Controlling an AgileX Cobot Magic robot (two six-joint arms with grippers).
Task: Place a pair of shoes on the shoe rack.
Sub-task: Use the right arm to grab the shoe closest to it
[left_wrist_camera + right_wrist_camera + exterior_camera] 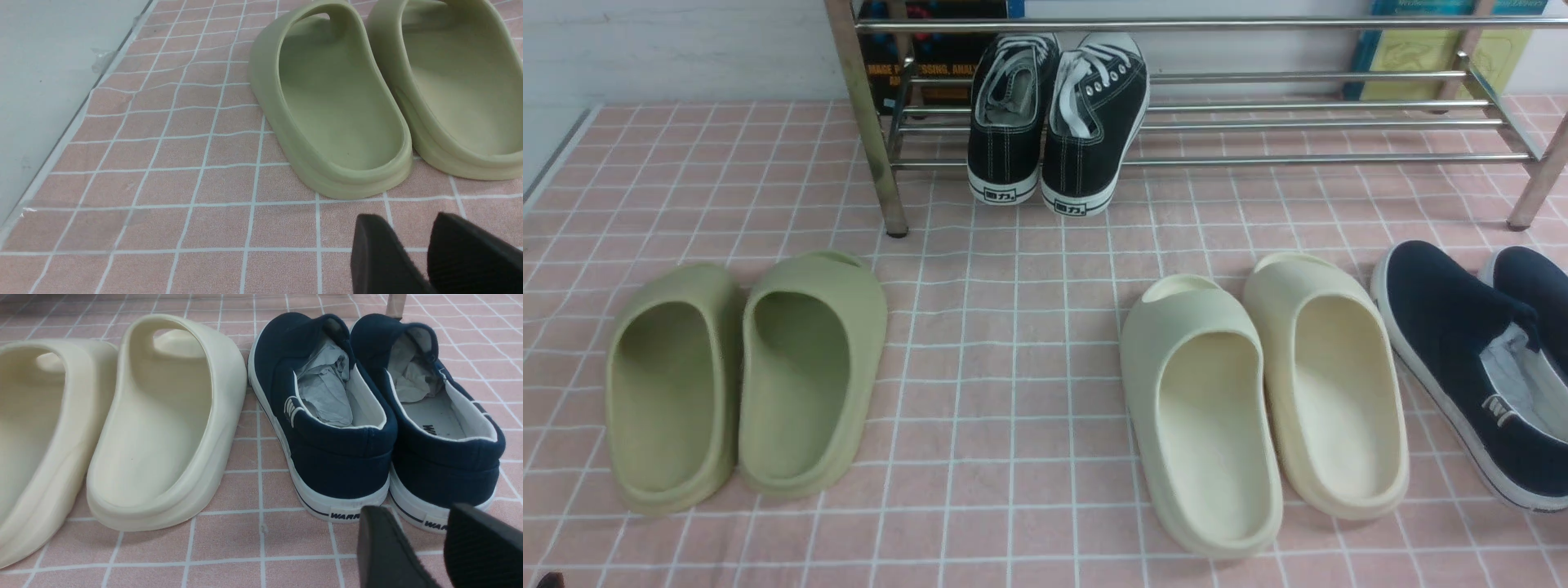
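The pair of shoes, navy slip-ons with white soles, stands on the pink checked mat at the far right, heels toward me: one shoe point(1454, 343) and its partly cropped mate point(1535, 282). In the right wrist view both heels point(339, 457) point(445, 465) are close in front of my right gripper point(414, 512), which is open, empty and just short of them. Crumpled paper fills both toes. The shoe rack point(1298, 124) of silver tubes runs along the back. My left gripper point(406, 222) hangs over the mat, jaws slightly apart and empty, near the green slides.
Black lace-up sneakers point(1045, 131) lean on the rack's lower bars at its left end. Green slides point(743, 376) point(339, 114) lie at the left, cream slides point(1258, 400) point(163, 416) right beside the navy pair. A rack leg point(1531, 184) stands behind the navy shoes.
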